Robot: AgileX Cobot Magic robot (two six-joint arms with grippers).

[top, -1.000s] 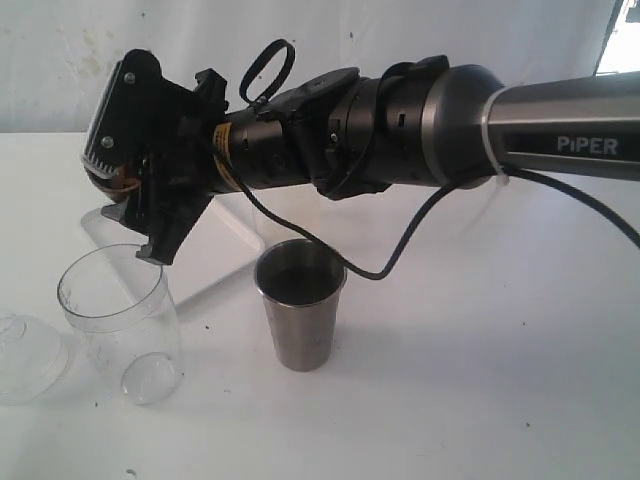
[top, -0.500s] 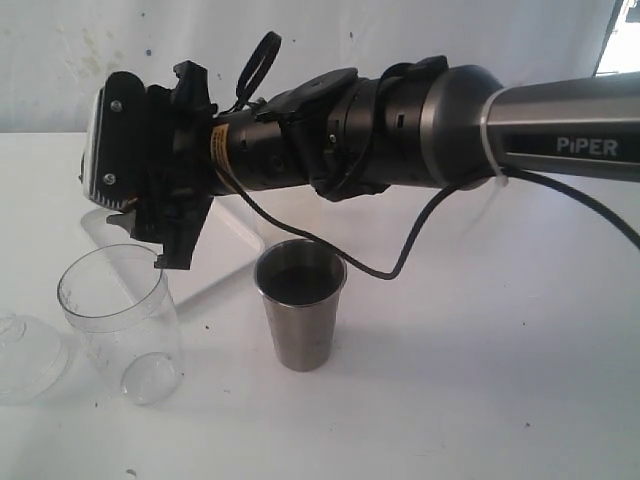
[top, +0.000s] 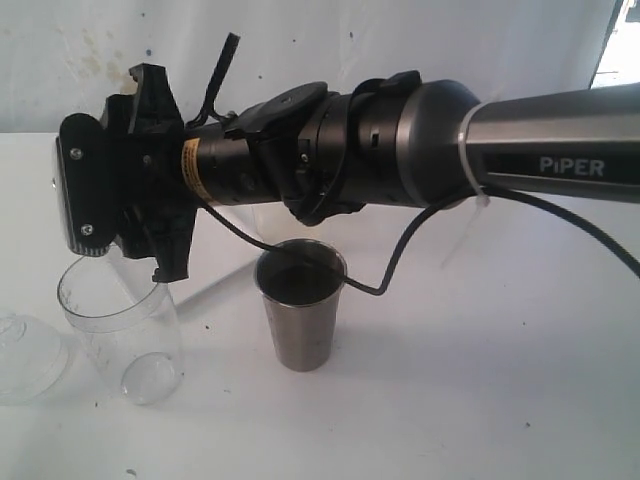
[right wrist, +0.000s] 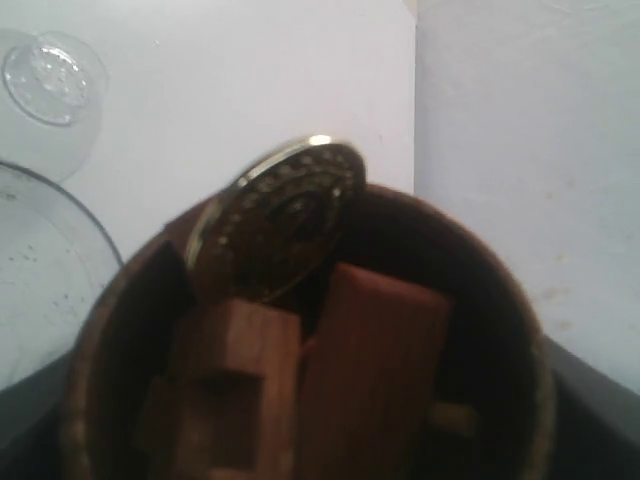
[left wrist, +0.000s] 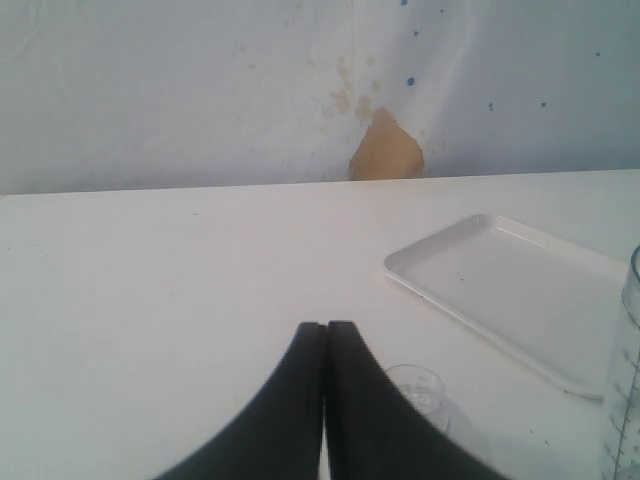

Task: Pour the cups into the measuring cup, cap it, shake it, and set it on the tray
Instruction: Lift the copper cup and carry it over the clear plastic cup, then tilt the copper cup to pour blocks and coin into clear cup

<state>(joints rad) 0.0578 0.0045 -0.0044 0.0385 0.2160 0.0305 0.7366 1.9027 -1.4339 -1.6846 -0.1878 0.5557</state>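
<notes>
My right gripper (top: 90,200) reaches across to the left and hangs just above the clear measuring cup (top: 120,320). It is shut on the brown wooden cup (right wrist: 500,310), which fills the right wrist view and is hidden in the exterior view. Inside the cup lie wooden blocks (right wrist: 370,350) and a gold-rimmed disc (right wrist: 285,215) leaning at its rim, beside the measuring cup's rim (right wrist: 60,200). The steel tumbler (top: 300,310) stands upright in the middle of the table. My left gripper (left wrist: 325,328) is shut and empty, well above the table, with the white tray (left wrist: 510,290) beyond it.
A clear domed lid (top: 25,355) lies on the table left of the measuring cup, also seen as the lid (right wrist: 52,78) in the right wrist view. A black cable (top: 400,255) droops from the right arm over the tumbler. A white wall backs the table.
The right wrist has rolled and the gripper has shifted left and a little lower, now over the measuring cup's mouth. The tumbler, measuring cup and lid have not moved.
</notes>
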